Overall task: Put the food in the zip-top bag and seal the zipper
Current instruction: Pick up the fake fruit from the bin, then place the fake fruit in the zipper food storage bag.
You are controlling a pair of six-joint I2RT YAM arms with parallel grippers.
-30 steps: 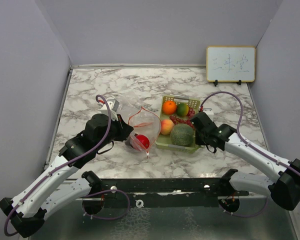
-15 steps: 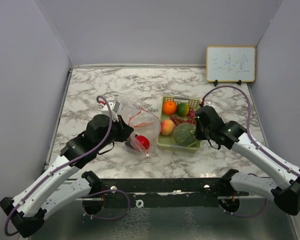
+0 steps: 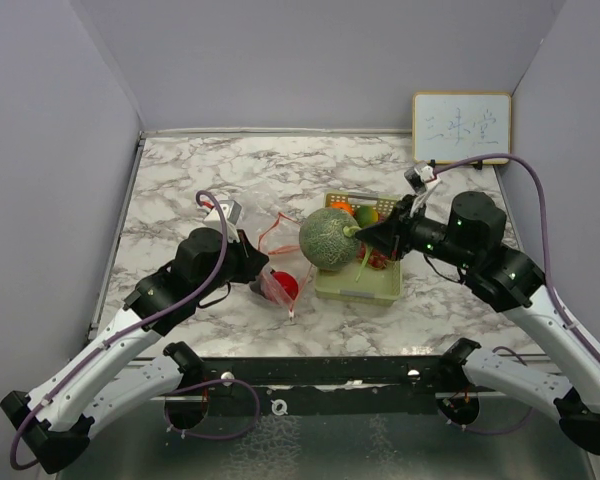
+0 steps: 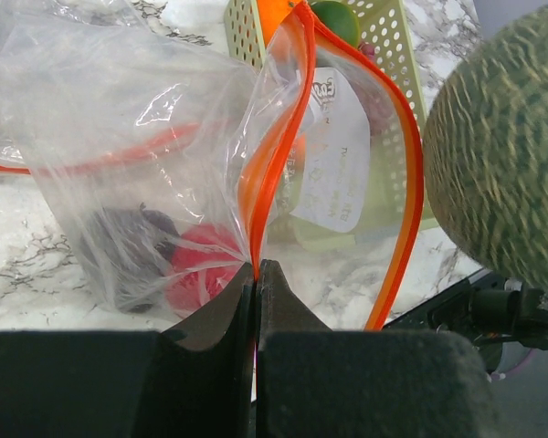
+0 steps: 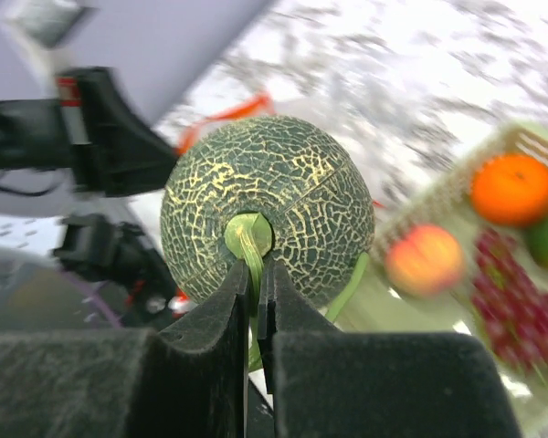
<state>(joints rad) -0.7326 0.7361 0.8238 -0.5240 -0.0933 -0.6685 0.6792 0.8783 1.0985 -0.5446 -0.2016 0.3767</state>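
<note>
My right gripper (image 3: pixel 361 234) (image 5: pixel 257 274) is shut on the green stem of the netted melon (image 3: pixel 327 239) (image 5: pixel 260 205) and holds it in the air between the tray and the bag. My left gripper (image 3: pixel 254 264) (image 4: pixel 257 274) is shut on the orange zipper rim of the clear zip-top bag (image 3: pixel 283 268) (image 4: pixel 164 155), whose mouth stands open. A red fruit (image 3: pixel 287 284) (image 4: pixel 201 265) lies inside the bag. An orange (image 5: pixel 511 187), a peach (image 5: pixel 424 258) and a green fruit (image 3: pixel 366 213) remain in the tray.
The pale green tray (image 3: pixel 358 287) stands right of the bag, with dark red grapes (image 5: pixel 507 301) in it. A small whiteboard (image 3: pixel 461 127) leans at the back right wall. Grey walls close in both sides.
My right gripper has lifted the melon out of the tray and carried it left and up, towards the bag's mouth. My left gripper has kept its hold on the bag.
</note>
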